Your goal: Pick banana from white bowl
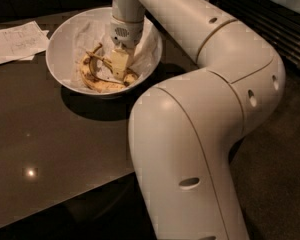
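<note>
Here's the white bowl [60, 44], sitting on the dark bench [45, 139], and everything hangs around it. Inside, low on the floor and against the wall nearest the camera, lies the banana [102, 86]: yellow, heavily streaked with dark brown. It's one of two bananas in there. Something white and crinkled [87, 33] lines the bowl's far wall, up behind the fruit.

The banana's long axis runs left to right across the bowl, its curve following the round of the near wall. One end points to the bowl's left wall, the other to the right wall, just past the tool. A thin dark stem-like strand rises from the left part, toward the far-left rim.

And the tool [120, 73] is right down inside the bowl, coming in from above the far rim, pointing straight down, its pale tip on or against the right half of the banana. Spread or pinching? Can't tell from here; the tip reads as one pale block over the fruit.

The big white arm [205, 114] sweeps out from the bowl's right side and folds down in front. Left of the bowl, apart from it, flat white paper sheets [17, 41] lie on the bench.
</note>
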